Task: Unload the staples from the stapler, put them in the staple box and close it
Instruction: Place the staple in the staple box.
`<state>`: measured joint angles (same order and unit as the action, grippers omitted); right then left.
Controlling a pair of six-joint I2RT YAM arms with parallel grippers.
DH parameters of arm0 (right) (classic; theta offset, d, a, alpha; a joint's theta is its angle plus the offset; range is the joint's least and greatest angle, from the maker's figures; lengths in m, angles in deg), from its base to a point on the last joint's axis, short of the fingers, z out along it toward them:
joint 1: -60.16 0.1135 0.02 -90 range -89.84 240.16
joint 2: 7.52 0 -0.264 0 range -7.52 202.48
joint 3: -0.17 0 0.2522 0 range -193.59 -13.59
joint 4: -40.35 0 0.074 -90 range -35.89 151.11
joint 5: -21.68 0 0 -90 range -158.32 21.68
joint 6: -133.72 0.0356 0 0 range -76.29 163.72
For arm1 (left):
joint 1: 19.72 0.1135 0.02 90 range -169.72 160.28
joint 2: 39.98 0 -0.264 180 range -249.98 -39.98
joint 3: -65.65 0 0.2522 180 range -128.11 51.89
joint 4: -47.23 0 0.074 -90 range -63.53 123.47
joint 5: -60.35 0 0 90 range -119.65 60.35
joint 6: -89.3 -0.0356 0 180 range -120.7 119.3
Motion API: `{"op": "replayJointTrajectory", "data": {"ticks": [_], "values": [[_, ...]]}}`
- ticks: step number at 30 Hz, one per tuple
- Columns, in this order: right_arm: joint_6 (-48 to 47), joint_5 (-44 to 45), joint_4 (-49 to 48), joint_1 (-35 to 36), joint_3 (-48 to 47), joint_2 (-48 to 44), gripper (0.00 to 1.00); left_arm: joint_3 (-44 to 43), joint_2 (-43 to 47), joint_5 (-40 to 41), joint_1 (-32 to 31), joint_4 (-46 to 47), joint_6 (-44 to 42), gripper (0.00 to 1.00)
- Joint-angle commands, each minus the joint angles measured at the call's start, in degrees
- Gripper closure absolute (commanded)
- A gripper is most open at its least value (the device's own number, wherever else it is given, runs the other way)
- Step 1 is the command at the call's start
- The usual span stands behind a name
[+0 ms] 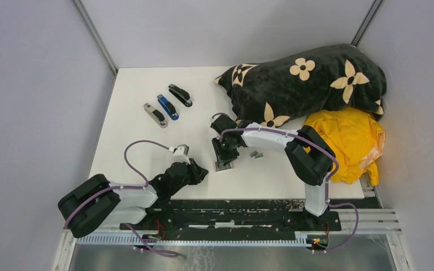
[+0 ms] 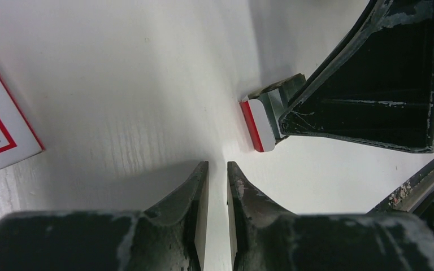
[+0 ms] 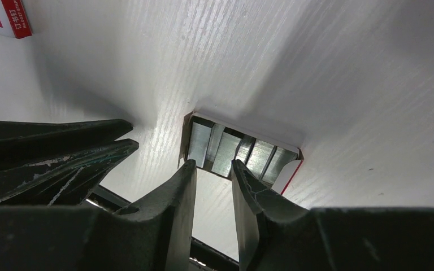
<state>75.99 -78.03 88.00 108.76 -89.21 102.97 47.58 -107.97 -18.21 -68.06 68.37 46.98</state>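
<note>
The right pincer [image 3: 213, 165] and left pincer [image 2: 218, 165] both stand narrow, empty. I judge unloading under way: the staplers [image 1: 168, 106] lie upper left, but next I must work at the open staple box.

Soft, even overhead light fills the top view, sharp across the white matte tabletop [image 1: 147, 96], with only faint shadows hugging the arms. In the left wrist view, the left gripper's black plastic fingers [image 2: 189, 203] loom blurred. A broad grey shadow pools just ahead and to the left of their tips, and the table farther out glows almost washed out. In the right wrist view, the right gripper's black fingers [image 3: 181, 197] are soft and stretched by the wide lens. Just past their tips, grey metallic staple strips [image 3: 226, 153] catch streaks of glare, and shadow darkens the table to the fingers' left.
</note>
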Motion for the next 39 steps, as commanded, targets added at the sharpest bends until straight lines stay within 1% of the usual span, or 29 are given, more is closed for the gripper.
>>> {"op": "replayJointTrajectory", "data": {"ticks": [1, 20, 39], "values": [[1.3, -0.8, -1.8, -0.4, 0.3, -2.0, 0.64, -2.0, -2.2, -0.9, 0.1, 4.0, 1.7, 0.75], [2.1, -1.7, -2.1, -0.8, 0.3, -1.0, 0.64, -3.0, -8.6, -2.8, 0.2, 7.9, 1.7, 0.76], [2.7, -2.7, -2.5, -1.2, 0.6, -0.2, 0.64, -3.2, -10.1, -3.3, 0.2, 8.7, 1.7, 0.76]]}}
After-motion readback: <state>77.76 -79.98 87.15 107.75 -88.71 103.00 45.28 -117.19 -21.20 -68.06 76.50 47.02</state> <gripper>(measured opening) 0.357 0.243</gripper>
